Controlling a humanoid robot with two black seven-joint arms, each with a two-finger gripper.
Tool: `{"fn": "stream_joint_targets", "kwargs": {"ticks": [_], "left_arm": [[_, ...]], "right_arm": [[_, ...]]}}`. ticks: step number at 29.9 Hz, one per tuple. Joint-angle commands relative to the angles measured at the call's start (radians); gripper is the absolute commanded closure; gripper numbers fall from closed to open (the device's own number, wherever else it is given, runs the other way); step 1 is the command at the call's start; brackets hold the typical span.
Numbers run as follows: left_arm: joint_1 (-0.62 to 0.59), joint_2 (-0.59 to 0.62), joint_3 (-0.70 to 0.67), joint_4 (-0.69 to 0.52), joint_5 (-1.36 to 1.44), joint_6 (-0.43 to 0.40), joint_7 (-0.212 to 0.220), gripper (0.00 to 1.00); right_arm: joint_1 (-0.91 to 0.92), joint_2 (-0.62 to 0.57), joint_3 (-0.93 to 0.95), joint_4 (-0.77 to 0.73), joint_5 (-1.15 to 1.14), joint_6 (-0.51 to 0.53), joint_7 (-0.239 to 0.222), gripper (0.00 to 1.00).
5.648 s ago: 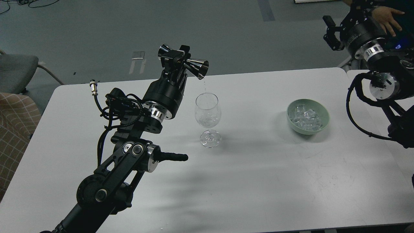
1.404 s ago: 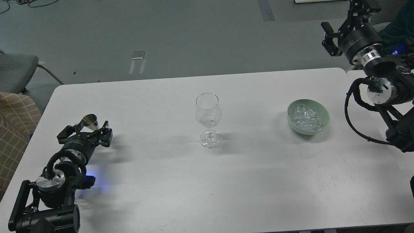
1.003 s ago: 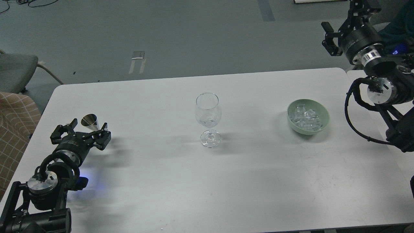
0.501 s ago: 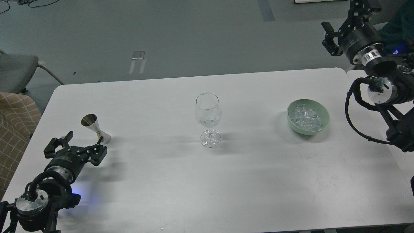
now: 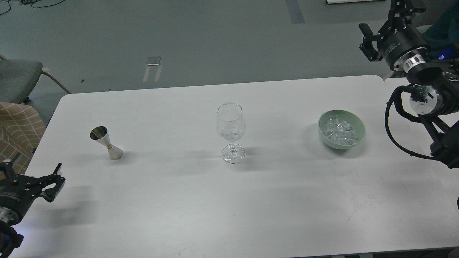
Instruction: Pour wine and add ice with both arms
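A clear wine glass [image 5: 231, 122] stands upright mid-table with a little clear wine [image 5: 232, 135] at the bottom of its bowl. A steel jigger [image 5: 106, 142] stands alone at the left of the table. A green bowl [image 5: 360, 126] at the right holds a heap of ice cubes [image 5: 339, 130]. My left gripper [image 5: 33, 166] is open and empty, low at the table's left front edge, well clear of the jigger. My right gripper [image 5: 379, 15] is open and empty, raised beyond the table's far right corner, above and behind the bowl.
The white table [image 5: 186, 208] carries only the jigger, glass and bowl. A grey chair [image 5: 18, 73] and a checked cushion [image 5: 16, 125] are off the left edge. My right arm's joints and cable [image 5: 423, 100] hang over the right edge.
My left gripper poured from the jigger into the glass, set the jigger down at the left, opened, and drew back toward the front left corner. The right arm barely moved.
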Motion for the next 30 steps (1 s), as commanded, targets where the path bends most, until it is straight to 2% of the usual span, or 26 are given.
{"fn": "stream_joint_targets", "kwargs": {"ticks": [1,2,4,6,11,13,14,16,17,18,20,22,23,24,26,28,29,30], "left_arm": [[-0.021,0.122,-0.010,0.018,0.048,-0.051,-0.052,0.02],[-0.029,0.147,-0.008,0.018,0.071,-0.059,-0.067,0.02],[-0.068,0.205,-0.002,0.018,0.207,-0.080,-0.136,0.02],[-0.124,0.214,0.001,0.018,0.327,-0.082,-0.176,0.02],[-0.298,0.210,0.009,0.018,0.551,-0.077,-0.211,0.02],[-0.365,0.211,0.033,0.021,0.628,-0.077,-0.253,0.02],[-0.409,0.214,0.071,0.023,0.679,-0.077,-0.297,0.02],[-0.461,0.218,0.119,0.029,0.731,-0.074,-0.348,0.02],[-0.510,0.225,0.171,0.043,0.784,-0.069,-0.397,0.02],[-0.536,0.230,0.199,0.052,0.809,-0.069,-0.420,0.02],[-0.631,0.236,0.303,0.113,0.889,-0.068,-0.510,0.02],[-0.670,0.236,0.357,0.156,0.911,-0.066,-0.561,0.02],[-0.706,0.233,0.409,0.199,0.918,-0.056,-0.604,0.02],[-0.724,0.231,0.439,0.222,0.918,-0.046,-0.623,0.02],[-0.788,0.224,0.577,0.306,0.920,0.012,-0.694,0.02],[-0.817,0.219,0.660,0.337,0.920,0.056,-0.739,0.02],[-0.846,0.215,0.741,0.359,0.915,0.105,-0.780,0.02],[-0.862,0.213,0.781,0.369,0.912,0.130,-0.791,0.02]], "right_arm": [[0.002,-0.002,-0.002,0.001,0.000,0.000,-0.001,0.00],[0.004,-0.003,-0.002,0.001,0.000,0.000,-0.002,0.00],[0.004,-0.007,-0.002,0.001,-0.012,0.000,-0.005,0.00],[0.004,-0.008,-0.003,0.001,-0.032,0.000,-0.007,0.00],[0.004,-0.013,-0.002,0.008,-0.057,0.000,-0.007,0.00],[0.004,-0.013,-0.002,0.008,-0.057,0.000,-0.007,0.00],[0.004,-0.013,-0.002,0.008,-0.057,0.000,-0.007,0.00],[0.004,-0.011,-0.002,0.008,-0.058,0.000,-0.007,0.00],[0.004,-0.011,-0.002,0.008,-0.057,0.000,-0.007,0.00],[0.004,-0.011,-0.002,0.008,-0.058,0.000,-0.007,0.00],[0.004,-0.013,-0.003,0.008,-0.058,0.000,-0.007,0.00],[0.004,-0.014,-0.003,0.008,-0.058,0.000,-0.007,0.00],[0.002,-0.017,-0.003,0.008,-0.058,0.000,-0.007,0.00],[0.004,-0.019,-0.003,0.008,-0.058,0.000,-0.007,0.00],[0.002,-0.023,-0.003,0.008,-0.058,0.000,-0.007,0.00],[0.002,-0.023,-0.003,0.008,-0.058,0.000,-0.007,0.00],[0.002,-0.026,-0.003,0.008,-0.058,0.000,-0.007,0.00],[0.002,-0.028,-0.003,0.008,-0.058,0.000,-0.007,0.00]]}}
